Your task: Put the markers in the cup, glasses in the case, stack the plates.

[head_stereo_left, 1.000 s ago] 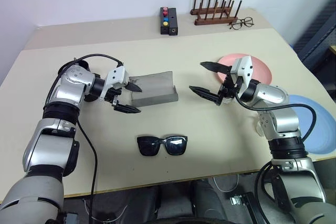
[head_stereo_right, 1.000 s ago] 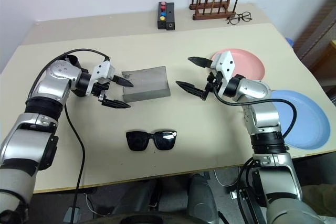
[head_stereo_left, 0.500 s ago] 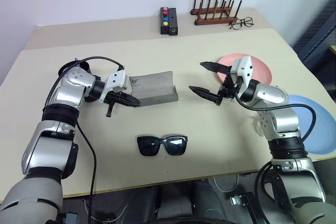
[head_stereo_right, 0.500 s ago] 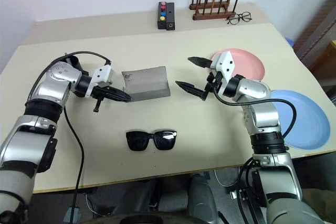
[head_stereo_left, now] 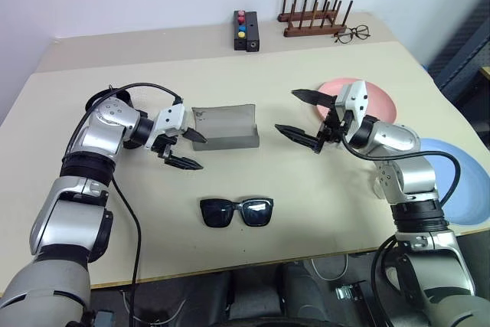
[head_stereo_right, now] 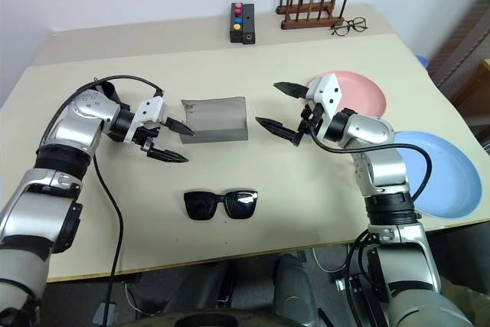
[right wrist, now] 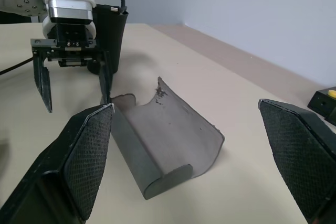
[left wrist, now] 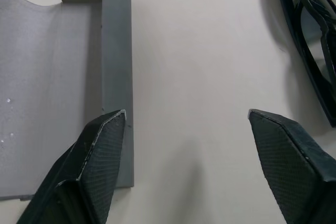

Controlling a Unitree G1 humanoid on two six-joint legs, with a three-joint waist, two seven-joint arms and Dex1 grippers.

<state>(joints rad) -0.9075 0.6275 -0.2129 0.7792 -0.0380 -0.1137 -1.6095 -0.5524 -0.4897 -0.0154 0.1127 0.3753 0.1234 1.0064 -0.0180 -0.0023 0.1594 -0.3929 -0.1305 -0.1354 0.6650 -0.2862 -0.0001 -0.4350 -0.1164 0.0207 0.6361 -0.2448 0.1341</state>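
Grey rectangular hinged glasses case lay open at frame centre, just as it had a second earlier. Left gripper, pinched shut at the case's edge half a second before, sprang apart again beside the case, holding nothing. Right gripper hung wide and empty, unmoved. Black thick-framed sunglasses sat below the case, well apart, untouched. Likely next: the left gripper closing on the case's edge again.

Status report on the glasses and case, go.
Both hands open, empty: left hand at the case's end, right hand hovering. Case open; glasses on the table, nearer the robot. Nothing between them.
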